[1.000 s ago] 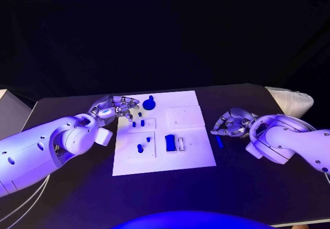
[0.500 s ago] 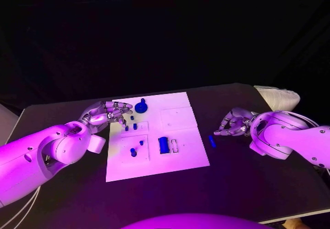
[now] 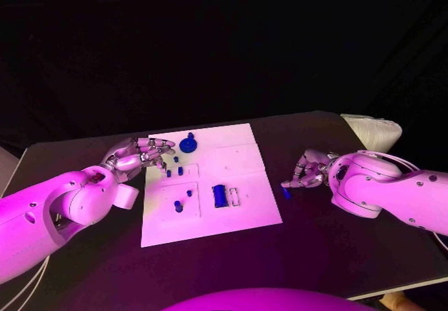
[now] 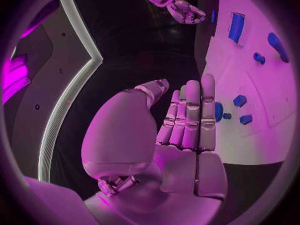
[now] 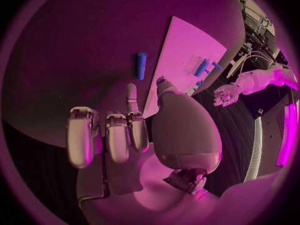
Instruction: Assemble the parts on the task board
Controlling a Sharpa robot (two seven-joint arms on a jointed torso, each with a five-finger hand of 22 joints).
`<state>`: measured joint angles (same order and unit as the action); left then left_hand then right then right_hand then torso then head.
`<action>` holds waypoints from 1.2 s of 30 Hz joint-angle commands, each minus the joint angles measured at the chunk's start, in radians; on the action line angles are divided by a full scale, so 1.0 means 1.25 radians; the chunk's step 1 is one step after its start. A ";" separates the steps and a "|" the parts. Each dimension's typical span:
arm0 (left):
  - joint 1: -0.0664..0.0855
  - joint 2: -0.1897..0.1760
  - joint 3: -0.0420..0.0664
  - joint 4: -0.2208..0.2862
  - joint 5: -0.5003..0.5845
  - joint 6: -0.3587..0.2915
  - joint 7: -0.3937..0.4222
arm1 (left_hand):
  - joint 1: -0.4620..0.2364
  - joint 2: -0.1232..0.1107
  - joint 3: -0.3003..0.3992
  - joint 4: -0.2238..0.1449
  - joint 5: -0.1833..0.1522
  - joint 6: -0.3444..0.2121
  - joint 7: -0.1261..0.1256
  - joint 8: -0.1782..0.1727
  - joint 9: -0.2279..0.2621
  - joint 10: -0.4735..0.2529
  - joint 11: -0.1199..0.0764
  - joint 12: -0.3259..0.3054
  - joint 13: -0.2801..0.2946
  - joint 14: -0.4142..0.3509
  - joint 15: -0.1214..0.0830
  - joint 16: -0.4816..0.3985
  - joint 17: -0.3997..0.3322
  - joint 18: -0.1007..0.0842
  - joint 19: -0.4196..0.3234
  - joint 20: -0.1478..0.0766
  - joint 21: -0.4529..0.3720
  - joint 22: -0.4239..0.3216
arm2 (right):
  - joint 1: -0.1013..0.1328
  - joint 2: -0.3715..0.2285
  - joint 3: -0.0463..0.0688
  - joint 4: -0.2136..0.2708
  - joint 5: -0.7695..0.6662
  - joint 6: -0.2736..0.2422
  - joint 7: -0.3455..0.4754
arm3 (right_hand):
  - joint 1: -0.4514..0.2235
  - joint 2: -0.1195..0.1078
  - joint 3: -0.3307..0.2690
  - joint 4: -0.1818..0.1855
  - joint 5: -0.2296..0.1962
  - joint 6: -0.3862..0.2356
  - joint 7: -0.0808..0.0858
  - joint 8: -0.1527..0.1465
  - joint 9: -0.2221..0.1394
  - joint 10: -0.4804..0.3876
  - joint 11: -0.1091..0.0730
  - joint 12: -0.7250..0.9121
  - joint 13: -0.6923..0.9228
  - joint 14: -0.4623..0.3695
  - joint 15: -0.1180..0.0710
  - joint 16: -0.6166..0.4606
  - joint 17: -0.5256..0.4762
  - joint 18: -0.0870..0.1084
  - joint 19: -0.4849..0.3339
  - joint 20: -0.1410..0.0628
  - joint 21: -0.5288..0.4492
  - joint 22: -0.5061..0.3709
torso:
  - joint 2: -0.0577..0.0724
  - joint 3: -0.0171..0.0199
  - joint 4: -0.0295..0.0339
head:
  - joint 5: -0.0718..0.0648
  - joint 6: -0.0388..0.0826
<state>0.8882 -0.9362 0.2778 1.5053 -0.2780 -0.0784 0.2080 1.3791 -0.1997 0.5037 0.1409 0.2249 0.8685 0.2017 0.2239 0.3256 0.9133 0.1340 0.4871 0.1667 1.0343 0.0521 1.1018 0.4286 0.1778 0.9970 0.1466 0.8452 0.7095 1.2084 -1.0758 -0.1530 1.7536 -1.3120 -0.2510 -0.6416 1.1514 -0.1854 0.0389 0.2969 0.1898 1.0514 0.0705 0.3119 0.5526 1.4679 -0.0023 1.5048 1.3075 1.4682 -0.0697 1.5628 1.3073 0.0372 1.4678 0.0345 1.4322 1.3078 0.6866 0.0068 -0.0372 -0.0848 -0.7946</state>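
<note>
Legible text, labels, brands, numbers, signs: none. The white board (image 3: pixel 245 217), the blue parts on it and the black table (image 3: pixel 327 253) carry no readable marking in the head view or in either wrist view.
</note>
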 commanded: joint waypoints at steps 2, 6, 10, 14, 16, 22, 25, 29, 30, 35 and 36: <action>-0.001 0.000 0.001 0.003 0.003 0.005 0.012 | -0.002 0.004 -0.001 0.006 0.002 -0.004 -0.001 0.005 0.001 -0.005 -0.001 0.004 -0.001 -0.003 0.005 -0.004 -0.001 0.005 0.004 0.003 -0.005 -0.001 | -0.009 0.014 -0.001 -0.002 -0.047 0.012 -0.037 | -0.007 0.001 -0.006 0.000 0.006 0.006 -0.002 0.004 0.002 0.054 -0.004 -0.003 0.169 0.079 -0.001 -0.001 0.195 -0.009 0.059 0.001 -0.001 0.174 | 0.000 -0.0002 0.0019 | -0.002 -0.002; -0.001 -0.001 0.001 0.003 0.003 0.005 0.011 | -0.002 0.004 -0.001 0.006 0.002 -0.004 -0.001 0.005 0.001 -0.005 -0.001 0.004 -0.001 -0.003 0.005 -0.004 -0.001 0.005 0.004 0.003 -0.005 -0.001 | -0.020 0.023 -0.002 -0.006 -0.056 0.004 -0.042 | 0.017 0.001 0.003 -0.002 0.010 0.005 -0.004 0.007 0.005 0.054 -0.006 -0.003 0.170 0.079 -0.003 0.000 0.197 -0.009 0.059 -0.001 0.001 0.175 | 0.001 -0.0009 0.0037 | -0.002 -0.003; -0.001 -0.002 0.001 0.003 0.002 0.005 0.010 | -0.002 0.004 -0.001 0.006 0.002 -0.004 -0.001 0.005 0.001 -0.005 -0.001 0.004 -0.001 -0.003 0.005 -0.004 -0.001 0.005 0.004 0.003 -0.005 -0.001 | -0.028 0.030 -0.002 -0.012 -0.073 -0.006 -0.045 | 0.044 -0.002 0.008 -0.003 0.013 0.002 -0.003 0.006 0.006 0.054 -0.005 -0.004 0.169 0.079 -0.003 0.000 0.198 -0.009 0.059 -0.001 0.000 0.176 | 0.001 -0.0002 0.0021 | -0.001 -0.004; -0.001 -0.002 0.001 0.003 0.002 0.006 0.010 | -0.002 0.004 -0.001 0.006 0.002 -0.004 -0.001 0.005 0.001 -0.005 -0.001 0.004 -0.001 -0.003 0.005 -0.004 -0.001 0.005 0.004 0.003 -0.005 -0.001 | -0.032 0.037 -0.002 -0.017 -0.083 -0.014 -0.046 | 0.068 -0.006 0.011 -0.004 0.014 -0.002 -0.002 0.005 0.007 0.053 -0.004 -0.005 0.168 0.080 -0.002 0.001 0.200 -0.010 0.060 -0.001 0.003 0.177 | 0.001 -0.0011 0.0031 | -0.003 -0.005; -0.001 -0.002 0.001 0.003 0.002 0.006 0.009 | -0.002 0.004 -0.001 0.006 0.002 -0.004 -0.001 0.005 0.001 -0.005 -0.001 0.004 -0.001 -0.003 0.005 -0.004 -0.001 0.005 0.004 0.003 -0.005 -0.001 | -0.034 0.040 -0.002 -0.018 -0.090 -0.017 -0.047 | 0.075 -0.007 0.012 -0.004 0.014 -0.003 -0.001 0.004 0.007 0.053 -0.004 -0.006 0.168 0.080 -0.001 0.001 0.200 -0.009 0.060 -0.001 0.001 0.176 | 0.002 -0.0007 0.0034 | -0.003 -0.005; -0.001 -0.002 0.001 0.002 0.002 0.007 0.008 | -0.003 0.004 -0.001 0.008 0.003 -0.005 -0.002 0.005 0.001 -0.006 -0.001 0.004 -0.001 -0.003 0.005 -0.004 -0.001 0.005 0.004 0.004 -0.006 -0.002 | -0.040 0.046 -0.002 -0.024 -0.100 -0.021 -0.047 | 0.090 -0.007 0.015 -0.004 0.016 -0.005 -0.001 0.004 0.007 0.052 -0.003 -0.006 0.168 0.080 -0.001 0.002 0.201 -0.010 0.060 0.000 0.003 0.177 | 0.002 -0.0012 0.0051 | -0.003 -0.006; -0.001 -0.003 0.001 0.002 0.002 0.007 0.007 | -0.003 0.004 -0.001 0.008 0.003 -0.005 -0.002 0.005 0.001 -0.006 -0.001 0.004 -0.001 -0.003 0.005 -0.004 -0.001 0.005 0.004 0.004 -0.006 -0.002 | -0.045 0.051 -0.002 -0.025 -0.102 -0.024 -0.046 | 0.096 -0.005 0.017 -0.004 0.018 -0.004 0.000 0.004 0.007 0.053 -0.003 -0.006 0.168 0.080 -0.001 0.002 0.202 -0.010 0.060 0.000 0.002 0.177 | 0.002 -0.0015 0.0051 | -0.002 -0.007; -0.001 -0.002 0.001 0.001 0.002 0.008 0.006 | -0.003 0.004 -0.001 0.008 0.003 -0.005 -0.002 0.005 0.001 -0.006 -0.001 0.004 -0.001 -0.003 0.005 -0.004 -0.001 0.005 0.004 0.004 -0.006 -0.002 | -0.050 0.060 -0.002 -0.029 -0.101 -0.027 -0.046 | 0.100 -0.003 0.019 -0.004 0.020 -0.004 0.000 0.004 0.008 0.053 -0.003 -0.005 0.168 0.080 0.000 0.002 0.202 -0.010 0.060 0.000 0.002 0.177 | 0.002 -0.0015 0.0057 | -0.001 -0.008; -0.001 -0.002 0.001 0.001 0.002 0.008 0.006 | -0.003 0.004 -0.001 0.008 0.003 -0.005 -0.002 0.005 0.001 -0.006 -0.001 0.004 -0.001 -0.003 0.005 -0.004 -0.001 0.005 0.004 0.004 -0.006 -0.002 | -0.051 0.062 -0.002 -0.031 -0.101 -0.027 -0.046 | 0.102 -0.003 0.020 -0.004 0.021 -0.003 0.000 0.004 0.008 0.053 -0.003 -0.005 0.168 0.080 0.000 0.002 0.202 -0.010 0.060 0.000 0.003 0.177 | 0.002 -0.0018 0.0061 | -0.001 -0.008; -0.001 -0.003 0.001 0.001 0.002 0.009 0.004 | -0.003 0.004 -0.001 0.008 0.003 -0.005 -0.002 0.005 0.001 -0.006 -0.001 0.004 -0.001 -0.003 0.005 -0.004 -0.001 0.005 0.004 0.004 -0.006 -0.002 | -0.055 0.070 -0.002 -0.047 -0.102 -0.028 -0.047 | 0.111 0.002 0.026 -0.004 0.028 -0.002 -0.001 0.004 0.008 0.053 -0.003 -0.005 0.168 0.080 -0.001 0.002 0.202 -0.010 0.060 0.000 0.002 0.177 | 0.002 -0.0028 0.0068 | -0.001 -0.008; -0.001 -0.003 0.001 0.001 0.002 0.009 0.004 | -0.003 0.004 -0.001 0.008 0.003 -0.005 -0.002 0.005 0.001 -0.006 -0.001 0.004 -0.001 -0.003 0.005 -0.004 -0.001 0.005 0.004 0.004 -0.006 -0.002 | -0.056 0.072 -0.002 -0.050 -0.102 -0.029 -0.047 | 0.114 0.003 0.027 -0.004 0.031 -0.002 -0.001 0.004 0.008 0.053 -0.003 -0.005 0.168 0.080 -0.001 0.003 0.203 -0.010 0.060 0.000 0.002 0.177 | 0.002 -0.0029 0.0069 | -0.001 -0.009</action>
<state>0.8880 -0.9408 0.2777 1.5048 -0.2785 -0.0782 0.2065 1.3792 -0.1997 0.4994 0.1451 0.2248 0.8685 0.2017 0.2239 0.3256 0.9133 0.1340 0.4871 0.1668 1.0343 0.0521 1.1018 0.4287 0.1778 0.9970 0.1466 0.8413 0.7085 1.1414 -0.9872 -0.1544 1.6955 -1.4230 -0.2854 -0.6942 1.2852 -0.1842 0.0670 0.2913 0.2265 1.0547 0.0673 0.3214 0.5641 1.4679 -0.0024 1.5001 1.3077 1.4682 -0.0699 1.5627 1.3080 0.0373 1.4678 0.0345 1.4323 1.3074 0.6893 0.0041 -0.0290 -0.0865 -0.8045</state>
